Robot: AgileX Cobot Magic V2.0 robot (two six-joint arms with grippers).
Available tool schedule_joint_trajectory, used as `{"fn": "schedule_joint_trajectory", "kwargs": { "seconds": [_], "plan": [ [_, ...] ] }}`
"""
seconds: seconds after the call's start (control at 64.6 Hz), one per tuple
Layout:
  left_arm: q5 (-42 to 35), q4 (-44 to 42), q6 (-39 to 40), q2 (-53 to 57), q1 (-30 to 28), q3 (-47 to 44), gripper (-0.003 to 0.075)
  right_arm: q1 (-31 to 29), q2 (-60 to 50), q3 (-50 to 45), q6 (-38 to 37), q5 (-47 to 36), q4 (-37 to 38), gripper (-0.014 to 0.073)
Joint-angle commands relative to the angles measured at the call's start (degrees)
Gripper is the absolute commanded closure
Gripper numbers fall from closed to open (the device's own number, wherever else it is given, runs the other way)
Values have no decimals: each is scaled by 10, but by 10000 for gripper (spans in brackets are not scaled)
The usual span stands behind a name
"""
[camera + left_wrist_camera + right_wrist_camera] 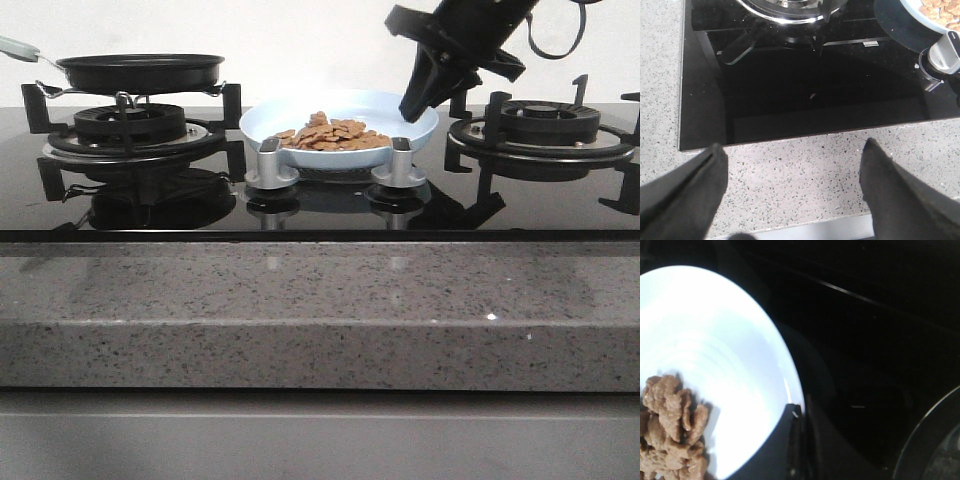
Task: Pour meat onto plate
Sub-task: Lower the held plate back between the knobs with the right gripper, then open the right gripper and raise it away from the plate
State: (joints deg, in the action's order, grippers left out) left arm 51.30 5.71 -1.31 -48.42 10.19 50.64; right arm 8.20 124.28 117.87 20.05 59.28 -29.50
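Front view, meat (330, 133) heaped in pale blue plate (415, 112) between burners, right end effector (413, 108) pinching the plate's right rim, left end effector (792, 192) spread wide, empty, above the table (805, 175)

plate (910, 17): cut off by edge | meat (672, 435): blurred, cropped

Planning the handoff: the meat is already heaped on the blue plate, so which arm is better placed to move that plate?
Right. The right gripper is closed on the plate rim beside the meat; the left gripper hangs open over the countertop.
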Motion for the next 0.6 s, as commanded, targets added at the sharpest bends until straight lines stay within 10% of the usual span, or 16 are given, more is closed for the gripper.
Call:
{"fn": "schedule_joint_trajectory", "kwargs": {
  "seconds": [0.0, 0.232, 0.588],
  "plan": [
    [-37, 7, 6, 3, 5, 15, 189, -4, -35, 21, 2, -13, -20, 524],
    [-43, 8, 6, 3, 5, 15, 189, -4, -39, 21, 2, -8, -20, 300],
    [-43, 8, 6, 3, 5, 15, 189, -3, -187, -64, 1, 27, -15, 291]
  ]
}}
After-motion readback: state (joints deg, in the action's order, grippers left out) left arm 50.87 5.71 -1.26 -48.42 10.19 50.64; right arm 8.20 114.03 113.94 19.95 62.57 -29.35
